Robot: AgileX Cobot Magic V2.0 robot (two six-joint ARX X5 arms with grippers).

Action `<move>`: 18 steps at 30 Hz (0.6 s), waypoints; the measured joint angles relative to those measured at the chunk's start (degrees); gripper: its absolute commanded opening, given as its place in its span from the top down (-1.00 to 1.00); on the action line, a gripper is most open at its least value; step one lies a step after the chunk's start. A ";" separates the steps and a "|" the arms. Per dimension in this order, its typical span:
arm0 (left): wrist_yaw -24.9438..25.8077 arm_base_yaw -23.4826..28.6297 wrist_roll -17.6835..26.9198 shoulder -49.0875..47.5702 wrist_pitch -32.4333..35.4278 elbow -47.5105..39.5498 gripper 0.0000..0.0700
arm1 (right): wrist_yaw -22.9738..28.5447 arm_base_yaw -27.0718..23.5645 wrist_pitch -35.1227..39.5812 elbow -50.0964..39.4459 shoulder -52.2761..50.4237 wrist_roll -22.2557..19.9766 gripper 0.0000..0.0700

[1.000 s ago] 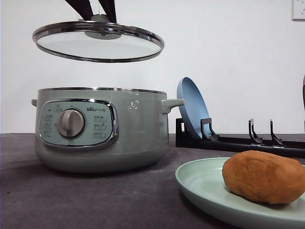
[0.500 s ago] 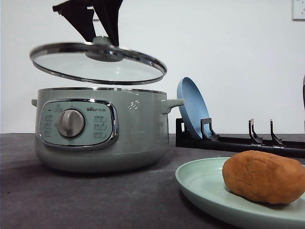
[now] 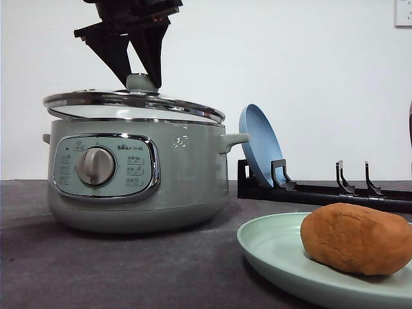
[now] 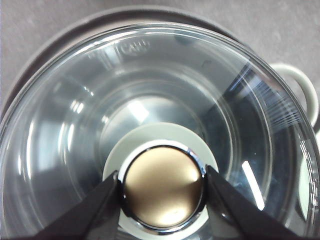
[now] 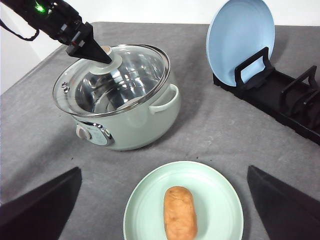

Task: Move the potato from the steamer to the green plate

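Left hand (image 3: 141,80) pinches the lid's knob (image 4: 162,187), holding the glass lid (image 5: 112,80) low over the steamer (image 3: 135,174), likely to close it. Right hand (image 5: 165,235) hangs open directly above the potato (image 5: 180,212), which lies on the green plate (image 5: 220,195).

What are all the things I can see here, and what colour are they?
potato: one, orange-brown, lying on the green plate.
green plate: one, pale mint green, on the table nearest the front camera.
steamer: one, pale sage green with a chrome rim and grey dial, on the left of the table.
glass lid: one, clear with a chrome edge, at the steamer's rim, slightly tilted.
blue plate: one, light blue, standing upright in the rack.
dish rack: one, black, at the back right.
table: one, grey cloth-like top.
left gripper: black jaws shut on the lid's knob.
right gripper: black jaws spread wide above the green plate.
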 measured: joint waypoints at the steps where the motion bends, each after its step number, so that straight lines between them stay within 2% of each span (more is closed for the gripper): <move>1: -0.03 0.03 0.00 0.00 0.40 -0.17 1.00 | 0.49 0.00 0.00 0.00 0.00 0.00 -1.00; 18: -0.47 0.77 1.33 0.00 2.34 -0.84 1.00 | 1.84 0.00 0.04 0.00 0.00 -0.02 -1.00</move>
